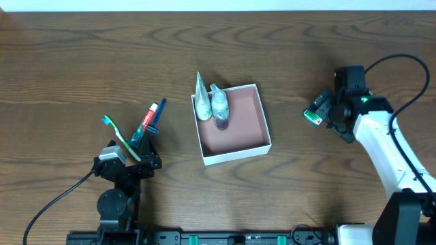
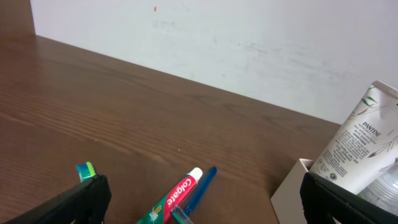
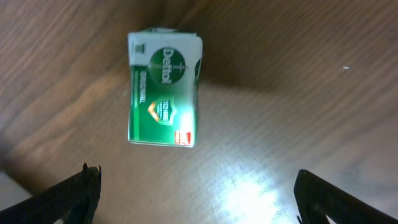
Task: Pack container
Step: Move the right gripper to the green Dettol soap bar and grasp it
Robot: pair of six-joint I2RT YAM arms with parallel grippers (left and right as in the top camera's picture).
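Overhead view is mostly dark wood table (image 1: 82, 54), with the right arm (image 1: 381, 146) coming in from the lower right. The container (image 1: 246, 126) sits dead centre of the frame, open side up, I'd guess so both arms can reach it. Already in it are a white Pantene tube (image 1: 202, 102) and a small clear bottle (image 1: 221, 109), both leaning on its left wall, which probably keeps the floor free for the rest. Right of the container a green Dettol soap box (image 3: 163, 90) lies flat on the wood, and the right gripper (image 3: 199, 193) hangs over it with fingers spread wide and nothing in them, so that looks like the next pick. At lower left the toothpaste (image 1: 148, 119), teal toothbrush (image 1: 117, 133) and blue razor (image 1: 159, 112) aren't packed yet. The left gripper (image 2: 208, 202) sits right by them, spread wide and empty too.
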